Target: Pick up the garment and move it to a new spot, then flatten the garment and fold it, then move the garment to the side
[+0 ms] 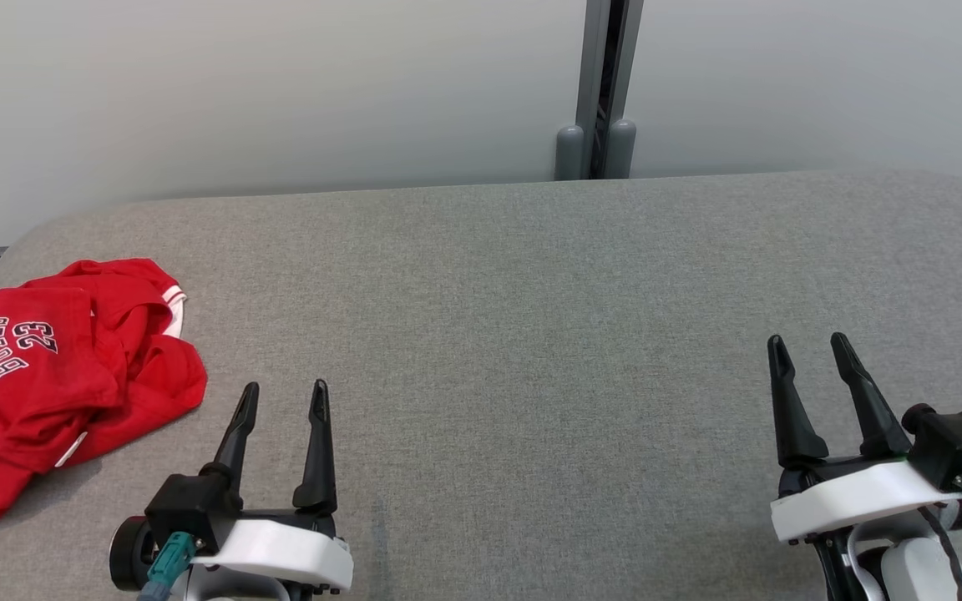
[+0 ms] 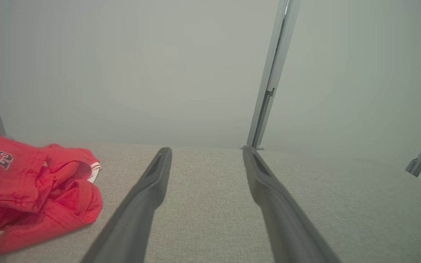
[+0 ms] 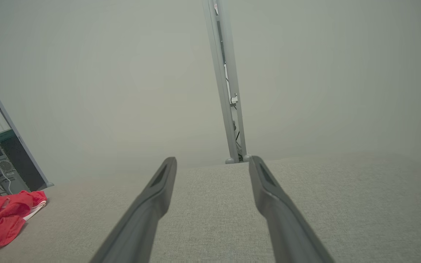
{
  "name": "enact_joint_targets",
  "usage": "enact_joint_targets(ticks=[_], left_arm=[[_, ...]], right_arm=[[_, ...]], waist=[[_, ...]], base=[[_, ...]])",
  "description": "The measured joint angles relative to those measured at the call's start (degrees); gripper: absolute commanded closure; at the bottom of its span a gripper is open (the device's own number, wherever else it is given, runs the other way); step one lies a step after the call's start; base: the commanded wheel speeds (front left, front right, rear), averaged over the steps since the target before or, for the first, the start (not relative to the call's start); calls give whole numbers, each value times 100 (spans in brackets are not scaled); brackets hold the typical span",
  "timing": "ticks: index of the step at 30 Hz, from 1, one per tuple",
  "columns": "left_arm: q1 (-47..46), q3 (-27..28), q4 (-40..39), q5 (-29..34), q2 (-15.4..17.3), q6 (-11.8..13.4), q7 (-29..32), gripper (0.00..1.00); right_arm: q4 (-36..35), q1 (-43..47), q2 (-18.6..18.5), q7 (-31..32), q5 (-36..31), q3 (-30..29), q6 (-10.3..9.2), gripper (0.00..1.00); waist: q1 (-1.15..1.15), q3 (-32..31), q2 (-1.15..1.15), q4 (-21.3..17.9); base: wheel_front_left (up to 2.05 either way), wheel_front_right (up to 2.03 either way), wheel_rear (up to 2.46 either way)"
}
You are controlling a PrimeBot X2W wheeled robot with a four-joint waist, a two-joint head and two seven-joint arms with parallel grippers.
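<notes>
While both arms sit at the near side of the grey fabric tabletop (image 1: 531, 275), the left pincer (image 1: 286, 386) stands wide, its two dark fingers (image 1: 316, 442) spread with bare cloth between them and nothing in their hold. Off to that pincer's left, near its outer finger but apart from it, lies the garment (image 1: 55, 376): a red shirt with white trim, crumpled into a heap, its dark-and-white print of letters and the number 23 turned upside down in the head view. The heap reaches from beyond the level of the fingertips back past the pincer's base, and its far-left part runs out of the picture. In the left wrist view the shirt (image 2: 31, 190) lies left of the left finger, resting on the tabletop, with a white-edged opening turned toward the pincer. The right pincer (image 1: 807, 339) is equally wide and empty, fingers pointing away from the robot, well apart from the left one and farther still from the garment; in the right wrist view the shirt (image 3: 2, 219) shows small and red, far off to the left of that pincer's fingers. Ahead of both pincers, past the far edge of the tabletop, a pale wall (image 1: 281, 83) rises with a grey upright post (image 1: 602, 83) against it, between the lines of the two pincers.
</notes>
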Motion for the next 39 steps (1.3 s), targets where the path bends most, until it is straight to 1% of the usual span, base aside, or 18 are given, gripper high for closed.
enact_joint_targets(ticks=[5, 17, 32, 39], left_arm=[[0, -41, 62, 23, -5, -27, -53, 0], [1, -181, 59, 382, -4, 66, -179, 0], [1, -203, 85, 377, -4, 89, -187, 0], [-5, -181, 100, 376, -5, 71, -187, 0]], right_arm=[[122, -38, -1, -51, -241, 19, 0, 0], [210, -123, -7, -175, -726, 33, 0, 0], [225, -124, -11, -176, -673, 27, 1, 0], [171, -88, -15, -181, -630, 118, 1, 0]], waist=[[0, -7, 0, -5], [0, 3, 0, 6], [0, -6, 0, -7], [0, 17, 0, 237]], base=[[0, 0, 0], [0, 0, 0], [0, 0, 0], [0, 0, 0]])
